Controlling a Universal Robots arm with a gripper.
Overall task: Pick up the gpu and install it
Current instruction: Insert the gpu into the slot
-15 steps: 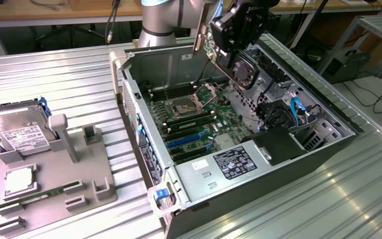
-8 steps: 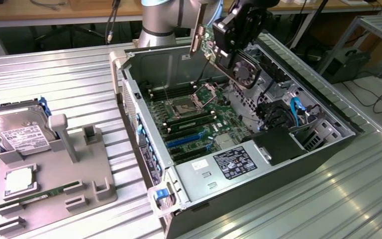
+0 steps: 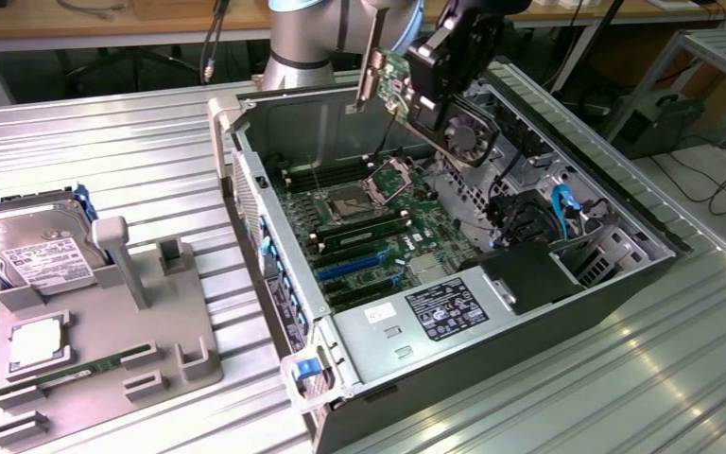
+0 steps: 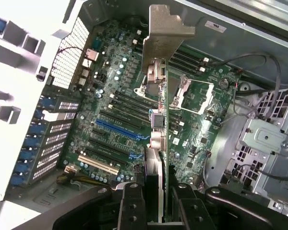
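The gpu (image 3: 461,130) hangs in the air above the open computer case (image 3: 615,284), over its back end. It is a dark card with a round fan and a pale metal bracket (image 3: 371,71) at one end. My gripper (image 3: 437,59) is shut on it from above. In the wrist view the gpu (image 4: 162,120) appears edge-on, with its bracket (image 4: 165,36) pointing away and the gripper (image 4: 158,199) clamped on its near edge. Below it lies the green motherboard (image 4: 115,96) with a blue slot (image 4: 120,129) and black slots beside it.
A grey fixture (image 3: 98,378) on the exterior view's left holds a silver hard drive (image 3: 35,251), a chip (image 3: 38,342) and a green memory stick (image 3: 79,371). Inside the case are the power supply (image 3: 445,312), drive cages and blue cables (image 3: 562,213). The ribbed metal table (image 3: 124,151) surrounds the case.
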